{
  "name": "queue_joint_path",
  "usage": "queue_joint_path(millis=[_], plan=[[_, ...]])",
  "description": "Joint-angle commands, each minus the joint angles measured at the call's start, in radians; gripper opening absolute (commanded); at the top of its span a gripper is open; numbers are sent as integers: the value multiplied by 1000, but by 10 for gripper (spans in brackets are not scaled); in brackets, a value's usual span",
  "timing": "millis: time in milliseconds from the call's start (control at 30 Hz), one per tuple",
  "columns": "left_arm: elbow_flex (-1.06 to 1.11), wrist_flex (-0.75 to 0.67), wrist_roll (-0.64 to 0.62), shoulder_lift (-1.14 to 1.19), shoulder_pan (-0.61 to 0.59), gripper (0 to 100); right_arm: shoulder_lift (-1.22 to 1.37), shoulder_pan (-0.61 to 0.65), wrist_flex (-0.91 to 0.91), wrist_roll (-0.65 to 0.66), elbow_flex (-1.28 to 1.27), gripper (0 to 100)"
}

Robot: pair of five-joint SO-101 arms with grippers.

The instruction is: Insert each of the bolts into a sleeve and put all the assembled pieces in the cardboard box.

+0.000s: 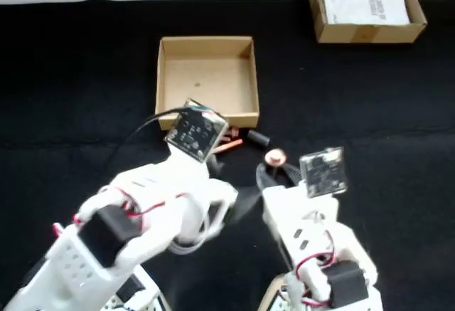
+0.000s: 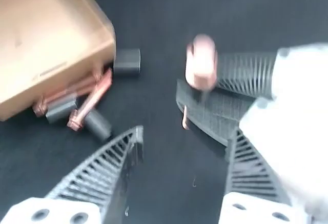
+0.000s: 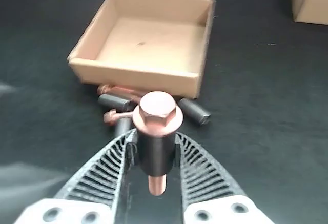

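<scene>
Right fingers clamp a black sleeve with a copper bolt through it. Left fingers spread wide, gripping nothing. Beyond them, loose pieces blur together against the box.

Coppery metal bolt, matt black sleeve, cardboard box

Robotics lab bench: black-covered table, left arm and right arm side by side.
</scene>
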State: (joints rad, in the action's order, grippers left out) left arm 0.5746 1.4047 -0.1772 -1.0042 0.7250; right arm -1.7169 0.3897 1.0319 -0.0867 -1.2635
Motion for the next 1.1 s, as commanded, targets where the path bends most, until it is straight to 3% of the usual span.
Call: queue_joint_path(millis=[0, 100, 233, 467, 567, 767, 1067], plan=[[-160, 173, 29, 1, 7, 276, 1, -31, -38, -3, 4, 7], [-232, 232, 29, 1, 4, 207, 1, -35, -39, -3, 16, 7], [-268, 235, 29, 1, -105, 5, 19, -77, -96, 5, 91, 7], [-251, 195, 25, 2, -487, 8, 349, -154, -104, 26, 450, 7], [-171, 55, 23, 2, -673, 8, 536, -151, -102, 29, 613, 7], [102, -356, 23, 2, -961, 8, 935, -151, -105, 78, 920, 7], [657, -973, 23, 2, -1020, 8, 1514, -77, -171, 430, 1337, 7]])
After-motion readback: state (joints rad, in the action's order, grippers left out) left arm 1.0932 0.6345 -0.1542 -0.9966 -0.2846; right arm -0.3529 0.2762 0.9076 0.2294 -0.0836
